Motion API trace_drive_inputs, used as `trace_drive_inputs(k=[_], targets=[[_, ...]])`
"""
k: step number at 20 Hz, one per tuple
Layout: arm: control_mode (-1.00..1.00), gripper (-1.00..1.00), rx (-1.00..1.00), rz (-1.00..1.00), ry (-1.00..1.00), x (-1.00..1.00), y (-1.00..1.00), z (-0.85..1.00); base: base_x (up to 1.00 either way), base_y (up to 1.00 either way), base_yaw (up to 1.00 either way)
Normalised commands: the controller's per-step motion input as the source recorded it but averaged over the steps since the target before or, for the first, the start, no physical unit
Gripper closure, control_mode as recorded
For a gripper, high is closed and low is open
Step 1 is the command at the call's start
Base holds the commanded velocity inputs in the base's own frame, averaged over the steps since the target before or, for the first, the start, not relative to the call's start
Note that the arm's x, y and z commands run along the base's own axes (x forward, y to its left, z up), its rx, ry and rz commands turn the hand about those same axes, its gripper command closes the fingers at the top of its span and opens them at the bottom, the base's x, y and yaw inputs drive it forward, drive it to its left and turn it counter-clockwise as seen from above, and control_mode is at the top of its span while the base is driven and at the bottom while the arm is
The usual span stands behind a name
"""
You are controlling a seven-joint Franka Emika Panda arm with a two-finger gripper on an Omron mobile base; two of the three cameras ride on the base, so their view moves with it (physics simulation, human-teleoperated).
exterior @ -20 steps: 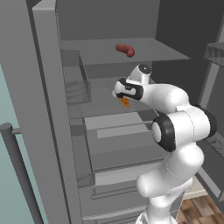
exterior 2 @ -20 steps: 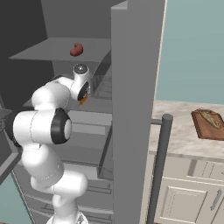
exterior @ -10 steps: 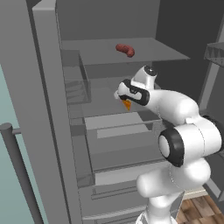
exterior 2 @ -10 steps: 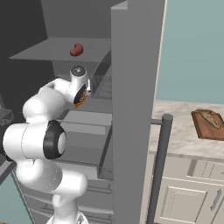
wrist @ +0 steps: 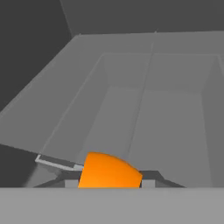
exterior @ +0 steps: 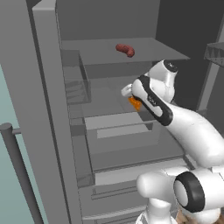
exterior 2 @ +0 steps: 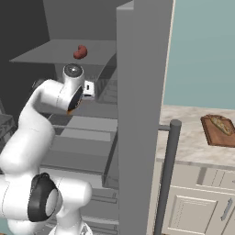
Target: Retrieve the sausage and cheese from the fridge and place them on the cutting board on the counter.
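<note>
Although the arm hid most of the pincer (exterior: 132,99) inside the fridge (exterior: 52,109), it gripped the cheese (wrist: 109,171), its lower part cut off; the sausage (exterior: 125,49) lay crosswise on the upper shelf.

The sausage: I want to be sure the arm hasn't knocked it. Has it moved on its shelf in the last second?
No. The sausage lies at the same spot on the upper shelf of the fridge, above the gripper.
</note>
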Motion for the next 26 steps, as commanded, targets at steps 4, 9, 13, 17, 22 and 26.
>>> trace_drive_inputs(k=[4, 9, 13, 17, 22, 26], targets=[[-1.00, 1.00, 0.00, 0.00, 0.00, -1.00, 0.14, 0.08, 0.00, 0.00, 0.00], [-1.00, 1.00, -0.02, -0.03, -0.01, -0.98, 0.03, -0.13, 0.00, 0.00, 0.00], [-1.00, 1.00, 0.00, -0.01, -0.01, -0.42, -0.08, 0.04, 0.00, 0.00, 0.00], [-1.00, 1.00, 0.00, 0.00, 0.00, 0.00, 0.00, 0.00, 0.00, 0.00, 0.00], [-1.00, 1.00, 0.00, 0.00, 0.00, 0.00, 0.00, 0.00, 0.00, 0.00, 0.00], [-1.00, 1.00, 0.00, 0.00, 0.00, 0.00, 0.00, 0.00, 0.00, 0.00, 0.00]])
